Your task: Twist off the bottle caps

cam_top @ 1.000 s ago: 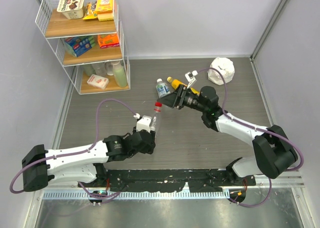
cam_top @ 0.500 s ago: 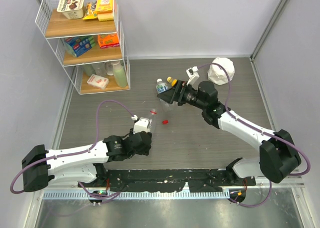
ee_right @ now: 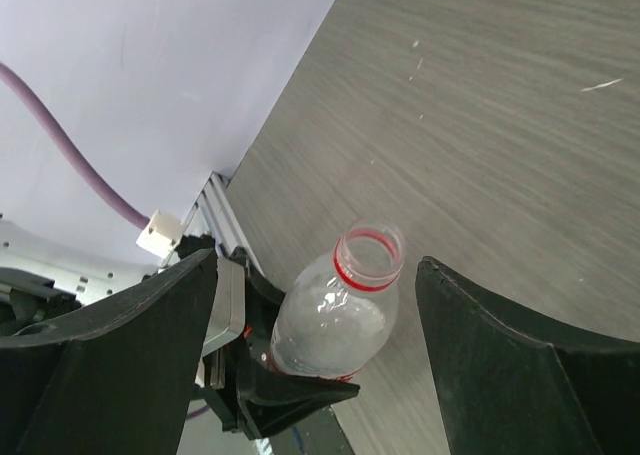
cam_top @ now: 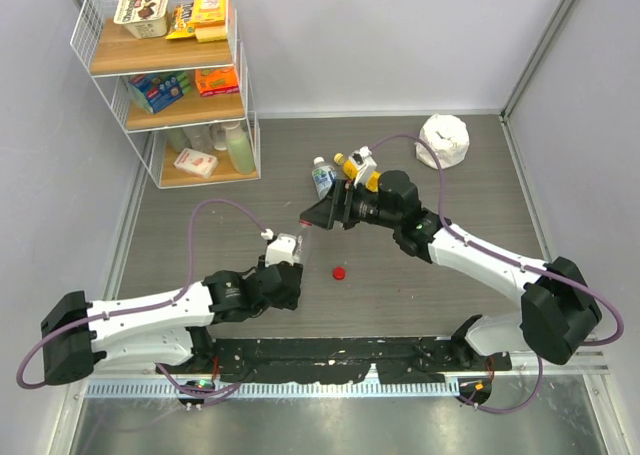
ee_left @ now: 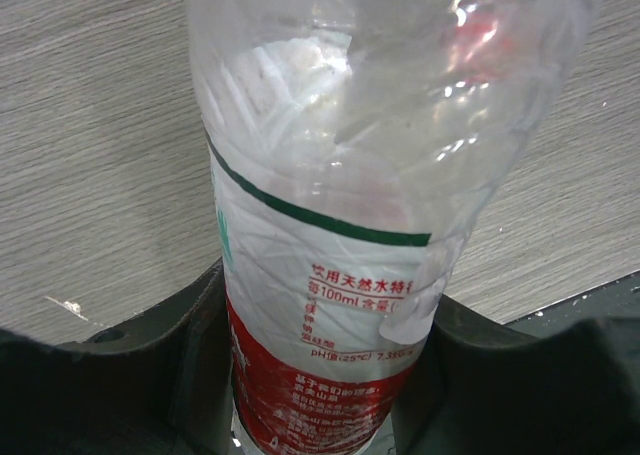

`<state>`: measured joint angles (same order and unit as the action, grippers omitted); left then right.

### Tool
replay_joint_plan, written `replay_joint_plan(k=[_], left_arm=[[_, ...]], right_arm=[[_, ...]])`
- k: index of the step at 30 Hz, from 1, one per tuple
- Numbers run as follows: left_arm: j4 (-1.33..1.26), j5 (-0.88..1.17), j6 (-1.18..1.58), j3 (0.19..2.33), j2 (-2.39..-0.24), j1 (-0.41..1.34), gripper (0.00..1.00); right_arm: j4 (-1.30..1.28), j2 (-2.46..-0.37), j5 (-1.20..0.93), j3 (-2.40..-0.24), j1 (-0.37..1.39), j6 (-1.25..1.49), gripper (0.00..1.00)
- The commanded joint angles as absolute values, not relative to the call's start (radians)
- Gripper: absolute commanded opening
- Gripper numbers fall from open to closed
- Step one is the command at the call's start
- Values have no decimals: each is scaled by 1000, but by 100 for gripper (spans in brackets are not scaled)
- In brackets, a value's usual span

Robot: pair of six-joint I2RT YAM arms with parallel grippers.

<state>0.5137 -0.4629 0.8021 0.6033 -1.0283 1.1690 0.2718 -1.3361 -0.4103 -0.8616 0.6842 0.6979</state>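
Clear red-label bottle (ee_left: 330, 275): uncapped, red ring at neck, clamped low in left end effector (cam_top: 296, 250), mouth just below spread right end effector (ee_right: 320, 305). Red cap (cam_top: 339, 272): loose on counter (cam_top: 420, 275), right of left end effector. Blue-white-label bottle (cam_top: 322, 178), white cap (cam_top: 319, 161) on, and yellow bottle (cam_top: 362, 172), yellow cap (cam_top: 340, 158) on: side by side just behind right end effector.

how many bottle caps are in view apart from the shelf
3. The red cap lies loose on the table near its middle. The white cap and the yellow cap sit side by side on two bottles farther back, beside the right arm.
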Motion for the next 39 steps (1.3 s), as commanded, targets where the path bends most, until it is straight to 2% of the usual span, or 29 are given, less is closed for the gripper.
replay_joint_plan(k=[1,8,13,37,39], left_arm=[[480,-480,781,635,-989,1164,0],[453,-469,767,627,-925,1164,0],[431,-451,765,621,-900,1166,0],[368,-402,787,586,-913,1166,0],[370,-397,788,586,-914,1167,0]], right_arm=[[284,-1354,-445,-894,718,683,83],[291,-1359,-456,-881,730,726,79],[290,-1381,-459,-876,739,738,71],[318,-1404,-391,-887,739,782,67],[325,-1405,-390,-882,742,784,62]])
